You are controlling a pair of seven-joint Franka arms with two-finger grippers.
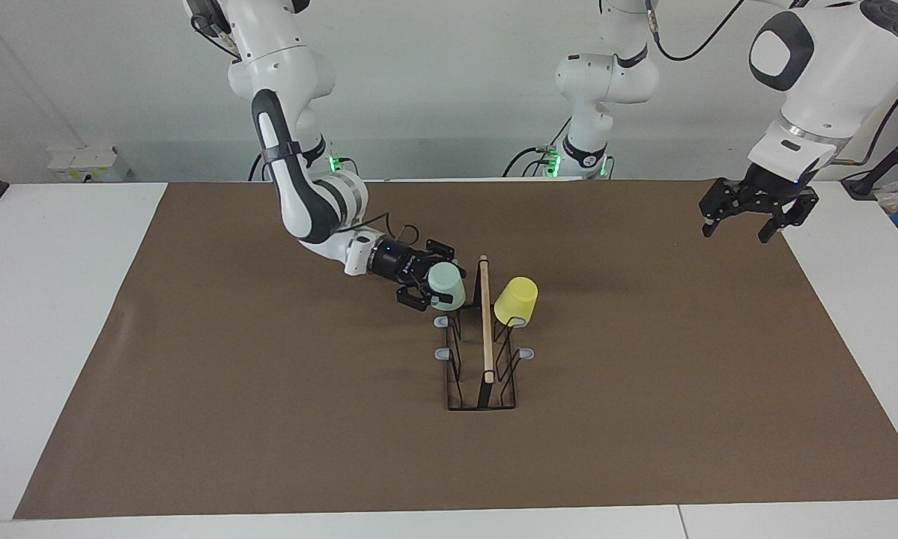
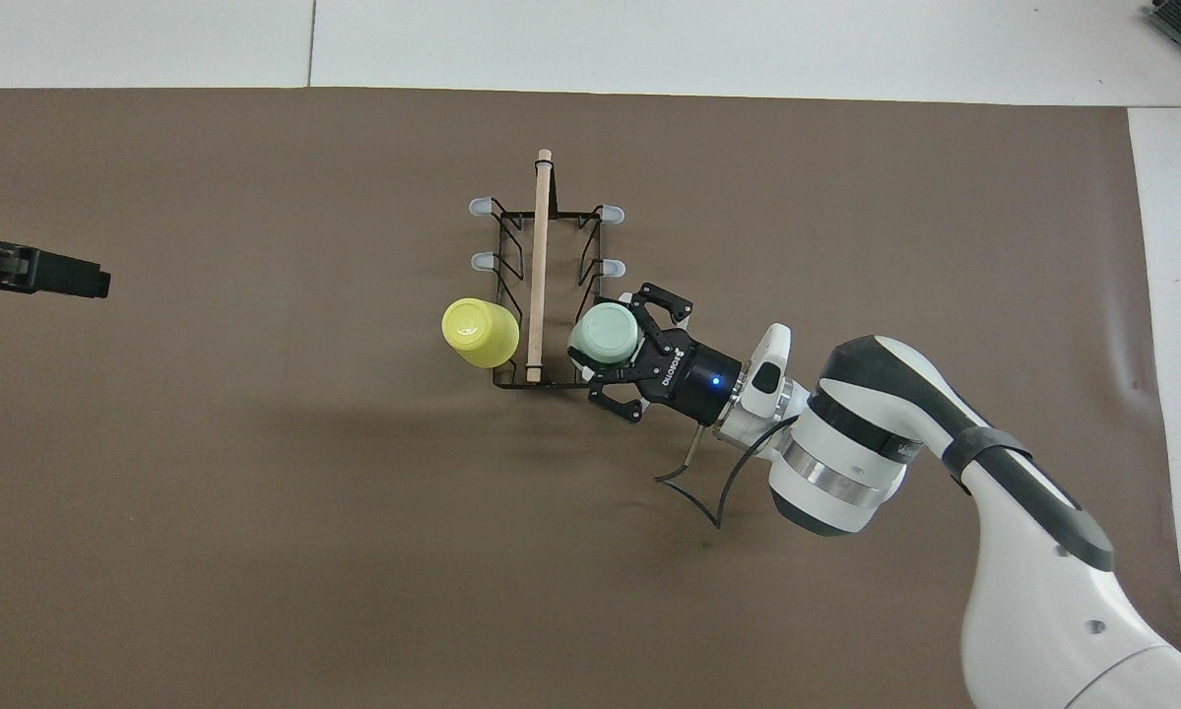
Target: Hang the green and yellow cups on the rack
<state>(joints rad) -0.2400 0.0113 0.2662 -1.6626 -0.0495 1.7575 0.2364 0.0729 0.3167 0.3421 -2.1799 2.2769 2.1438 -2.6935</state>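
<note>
Rack (image 1: 482,344) stands near the middle of the brown mat (image 1: 269,419), a black wire frame with a wooden rod (image 1: 485,318) along its top. The yellow cup (image 1: 515,301) hangs tilted on the prong closest to the robots on the side toward the left arm's end of the table. The green cup (image 1: 446,287) is at the matching prong on the side toward the right arm's end, and the right gripper (image 1: 435,285) is clenched on it, with its fingers on both sides of the cup.

The facing view shows the left gripper (image 1: 757,222) raised over the mat's edge at the left arm's end of the table, well apart from the rack, with its fingers spread and nothing between them. In the overhead view only the dark tip of the left gripper (image 2: 53,276) shows at the picture's border. The overhead view shows the bottoms of both cups and 4 free grey-tipped prongs (image 2: 479,207), 2 per side, farther from the robots than the cups. Whether the green cup already sits on its prong I cannot tell from either view.

The mat is bare all around the rack, with wide room toward both ends of the table and toward the mat's edge farthest from the robots. The white table (image 1: 59,299) shows past the mat's edges.
</note>
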